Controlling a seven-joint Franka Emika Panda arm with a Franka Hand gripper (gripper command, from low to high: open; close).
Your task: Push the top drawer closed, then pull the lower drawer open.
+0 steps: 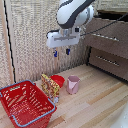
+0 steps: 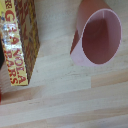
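The brown cabinet stands at the exterior view's right. Its top drawer (image 1: 109,44) carries a slim silver bar handle (image 1: 104,37) and its front juts out a little further than the one below. The lower drawer (image 1: 111,65) sits beneath it with its own bar handle (image 1: 107,61). My gripper (image 1: 62,52) hangs in the air to the exterior view's left of the cabinet, pointing down, open, with nothing between its blue-tipped fingers (image 1: 56,53). It touches neither drawer. The wrist view shows no fingers and neither drawer.
A pink cup (image 1: 73,85) (image 2: 97,37), a granola bar box (image 1: 50,86) (image 2: 20,42) and a red bowl (image 1: 59,80) stand on the wooden floor (image 1: 100,105) below the gripper. A red basket (image 1: 10,90) sits at the front of the exterior view's left.
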